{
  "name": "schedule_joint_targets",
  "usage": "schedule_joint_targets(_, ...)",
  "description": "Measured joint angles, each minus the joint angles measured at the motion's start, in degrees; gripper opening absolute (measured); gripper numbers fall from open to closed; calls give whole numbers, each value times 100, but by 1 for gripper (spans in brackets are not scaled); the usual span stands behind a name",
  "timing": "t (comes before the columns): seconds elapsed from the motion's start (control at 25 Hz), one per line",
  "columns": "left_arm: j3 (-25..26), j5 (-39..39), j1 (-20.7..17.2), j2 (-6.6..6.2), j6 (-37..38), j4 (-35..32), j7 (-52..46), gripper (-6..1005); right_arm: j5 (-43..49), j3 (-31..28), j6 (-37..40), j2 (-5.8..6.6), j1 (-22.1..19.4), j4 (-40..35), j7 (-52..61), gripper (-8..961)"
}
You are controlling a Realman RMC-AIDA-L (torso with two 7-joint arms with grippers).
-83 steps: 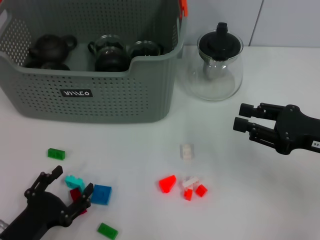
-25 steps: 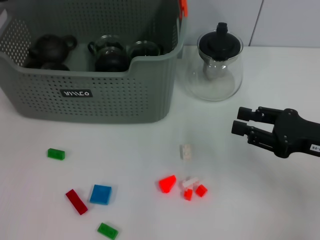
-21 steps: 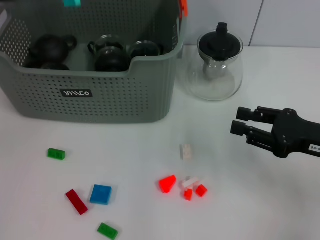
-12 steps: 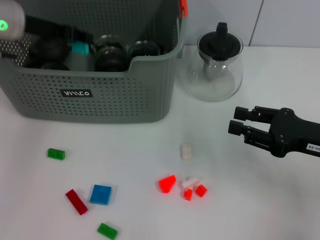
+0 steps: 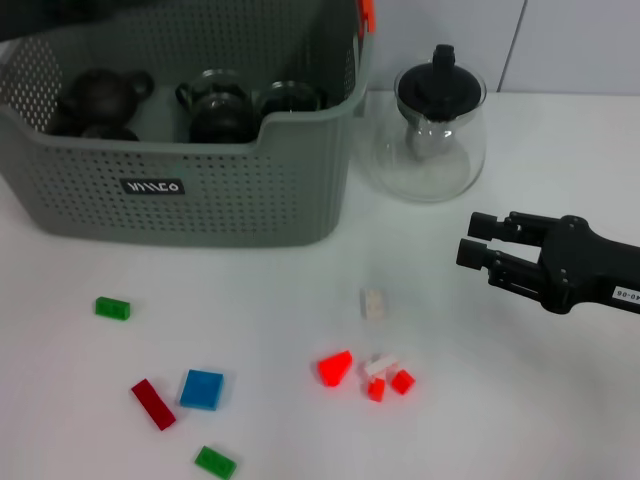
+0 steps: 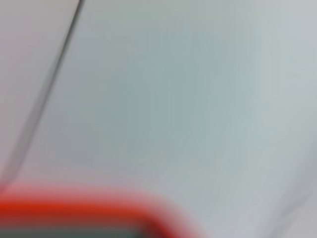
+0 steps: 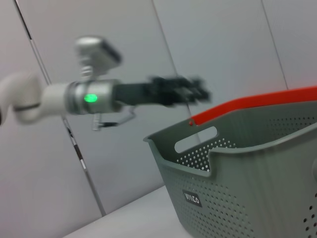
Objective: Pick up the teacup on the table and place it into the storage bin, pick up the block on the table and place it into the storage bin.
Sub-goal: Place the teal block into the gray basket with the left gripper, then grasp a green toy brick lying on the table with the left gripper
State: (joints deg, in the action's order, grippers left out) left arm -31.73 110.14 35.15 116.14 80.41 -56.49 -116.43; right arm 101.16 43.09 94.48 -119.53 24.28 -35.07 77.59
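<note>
Head view, bin (image 5: 200, 190): on the table (image 5: 560, 420), far left, dark teapots and cups inside.
Head view, blocks: loose in front of the bin, a blue block (image 5: 202, 389) near left, a red block (image 5: 335, 368) mid-table.
Head view, right gripper (image 5: 472, 243): high over the table, right of the blocks, holding nothing, fingers narrowly apart.
Head view, teapot (image 5: 432, 135): just right of the bin.
Left wrist view: only blur and an orange rim.
Right wrist view, left gripper (image 7: 198, 90): raised above the bin's rim, blurred; opening cannot be told.

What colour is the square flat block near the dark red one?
Blue; the head view shows it best, beside the dark red block.
</note>
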Motion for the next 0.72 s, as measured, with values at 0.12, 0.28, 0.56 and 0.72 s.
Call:
schedule_joint_targets(0.12, 662, -1830, -683, -71, 1703, 776, 1640, 692, 0, -3, -3, 0, -2, 1, -2, 475)
schedule_joint_targets(0.28, 880, -2479, -1605, -50, 2828, 1510, 3221, 778, 0, 4, -8, 0, 15, 2, -5, 475)
schedule_joint_targets(0.56, 797, -1132, -2583, 567, 2684, 1612, 5547, 749, 0, 37, -18, -1, 113, 19, 30, 475)
schedule_joint_targets(0.72, 868, -449, -2802, 699, 2130, 1927, 6118, 711, 0, 39, -20, 0, 177, 44, 41, 474)
